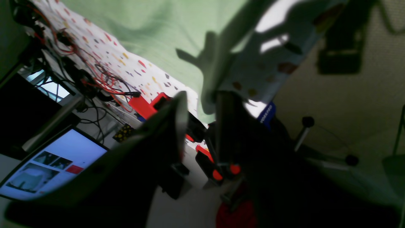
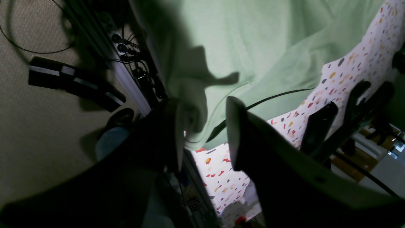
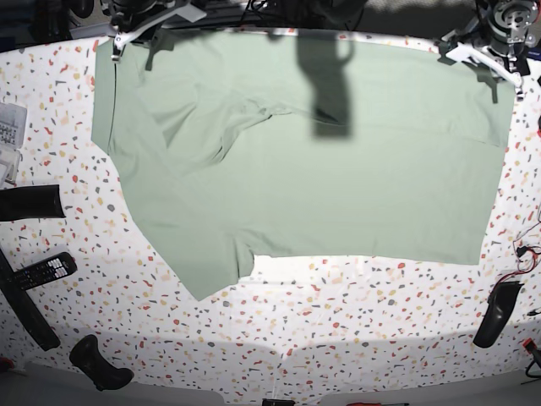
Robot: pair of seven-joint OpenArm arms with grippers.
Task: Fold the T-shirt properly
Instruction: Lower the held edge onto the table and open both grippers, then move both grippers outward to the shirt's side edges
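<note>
The T-shirt (image 3: 321, 169) lay mostly spread on the bench (image 3: 355, 330), folding barely begun, each spread pincer, left (image 1: 199, 110) and right (image 2: 204, 126), hovering well above a far-edge corner.

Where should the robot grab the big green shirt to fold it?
Probably the pale sage-green cloth T-shirt is best pinched at its two corners along the table's far edge, coming from that side. Those corners lie at the rim, and both sets of fingers already hover above the cloth there.

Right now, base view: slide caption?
Pale sage-green cloth T-shirt spread across the speckled terrazzo table, both tools at its far corners.
</note>
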